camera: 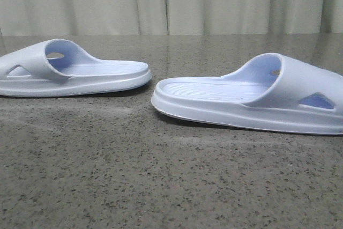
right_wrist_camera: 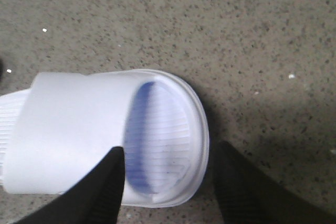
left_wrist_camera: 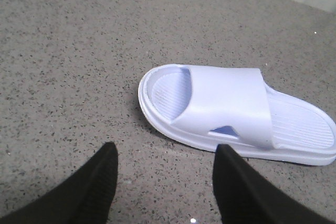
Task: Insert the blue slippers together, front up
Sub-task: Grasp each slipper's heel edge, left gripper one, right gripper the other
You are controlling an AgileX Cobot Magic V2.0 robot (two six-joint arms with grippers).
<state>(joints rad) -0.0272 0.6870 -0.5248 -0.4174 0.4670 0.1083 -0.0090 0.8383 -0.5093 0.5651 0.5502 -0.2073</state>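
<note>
Two pale lavender-blue slippers lie sole-down on the speckled grey table, heels toward each other. The left slipper has its strap at the far left; the right slipper has its strap at the right. Neither gripper shows in the front view. In the left wrist view my left gripper is open and empty above bare table, just beside the left slipper, one fingertip near its side cut-out. In the right wrist view my right gripper is open, its fingers straddling the toe end of the right slipper, not closed on it.
The grey speckled tabletop stretches in front of both slippers. A pale curtain hangs behind the table's far edge. A narrow gap separates the two heels near the middle.
</note>
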